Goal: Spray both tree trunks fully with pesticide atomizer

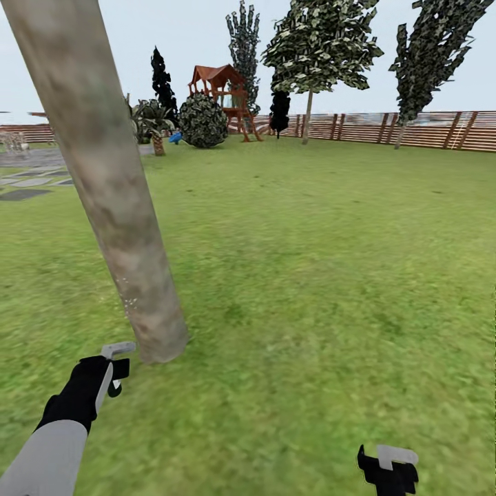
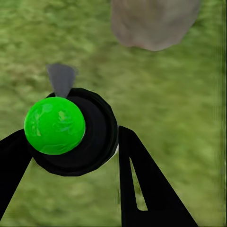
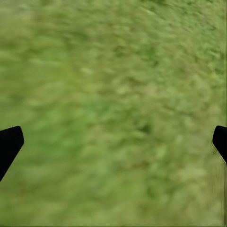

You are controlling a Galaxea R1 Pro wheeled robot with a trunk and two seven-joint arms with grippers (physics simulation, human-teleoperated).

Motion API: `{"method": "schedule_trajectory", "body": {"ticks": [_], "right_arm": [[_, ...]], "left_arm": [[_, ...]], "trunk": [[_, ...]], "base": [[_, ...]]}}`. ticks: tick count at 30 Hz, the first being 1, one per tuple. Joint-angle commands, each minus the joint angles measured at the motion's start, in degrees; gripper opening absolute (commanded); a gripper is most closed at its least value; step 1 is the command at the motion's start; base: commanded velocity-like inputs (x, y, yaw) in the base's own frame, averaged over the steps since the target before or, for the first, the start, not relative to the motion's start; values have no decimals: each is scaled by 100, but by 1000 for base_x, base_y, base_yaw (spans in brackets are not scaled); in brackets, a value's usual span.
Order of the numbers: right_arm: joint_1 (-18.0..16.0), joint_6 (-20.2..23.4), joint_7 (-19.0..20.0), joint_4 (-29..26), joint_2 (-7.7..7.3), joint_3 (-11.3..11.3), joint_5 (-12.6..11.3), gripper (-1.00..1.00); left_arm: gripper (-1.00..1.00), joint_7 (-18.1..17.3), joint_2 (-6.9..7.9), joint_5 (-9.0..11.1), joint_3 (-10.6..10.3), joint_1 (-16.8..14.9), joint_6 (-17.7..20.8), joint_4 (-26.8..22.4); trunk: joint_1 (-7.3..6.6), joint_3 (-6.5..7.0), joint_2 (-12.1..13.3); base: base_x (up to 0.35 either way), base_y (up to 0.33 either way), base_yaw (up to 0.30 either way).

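Now, L gripper (image 2: 71, 156) pinching atomizer (image 2: 75, 130) w/ green top, near tree trunk (image 1: 103, 186); R gripper (image 3: 113, 142) spread over grass (image 1: 310, 275)

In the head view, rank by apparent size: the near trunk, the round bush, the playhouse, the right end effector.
1. Trunk, largest, though not nearest the camera.
2. Bush and playhouse: similar, too close to rank.
3. Right end effector, partly cut off by the frame.

Left hand (image 1: 118, 368) reaches forward, fingers clamped around something; right hand (image 1: 389, 468) hangs low, fingers spread.
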Motion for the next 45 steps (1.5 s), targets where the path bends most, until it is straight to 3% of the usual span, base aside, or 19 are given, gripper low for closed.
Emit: {"method": "schedule_trajectory", "body": {"ticks": [1,16,22,24,28,30,31,34,36,41,43,44,45], "right_arm": [[-1,0,0,0,-4,0,0,100],[-1,0,-2,0,1,0,0,100],[-2,0,-9,-8,0,0,0,100],[-1,0,-9,-9,-5,0,-5,100],[3,0,-9,-9,-14,0,-1,100],[-1,0,-9,-9,-17,0,0,100],[-2,0,-9,-9,-17,0,0,100],[-2,0,-9,-9,-16,0,0,100],[0,0,-9,-9,-16,0,0,100],[-1,0,-1,-6,-16,0,0,100],[0,0,0,-2,-16,0,0,100],[-2,0,0,0,-14,0,0,100],[-2,0,0,0,-15,0,0,100]], "left_arm": [[-100,0,0,1,3,0,0,0],[-100,-7,21,16,-13,-4,12,-17],[-100,-60,35,27,3,-103,85,-75],[-100,-78,22,26,-25,-368,161,-80],[-100,-87,18,29,-392,-882,469,-79],[-100,-88,135,37,-535,-1199,599,-75],[-100,-90,324,47,-543,-1246,634,-72],[-100,-272,692,56,-548,-1250,656,-43],[-100,-473,731,46,-559,-1239,657,-37],[-100,-563,571,58,-557,-1307,655,-36],[-100,-575,711,56,-521,-1333,659,-27],[-100,-598,896,63,-520,-1323,662,-16],[-100,-631,916,53,-544,-1310,663,-18]], "trunk": [[0,0,0],[0,0,0],[0,0,0],[0,0,0],[0,0,0],[0,0,0],[0,0,0],[0,0,0],[0,0,0],[0,0,0],[0,0,0],[0,0,0],[0,0,0]], "base": [[96,-267,3],[14,-269,31],[-49,-46,159],[-1,-1,15],[0,0,2],[0,0,0],[0,0,0],[0,0,0],[0,0,0],[0,0,5],[0,0,199],[0,0,270],[0,0,254]]}}
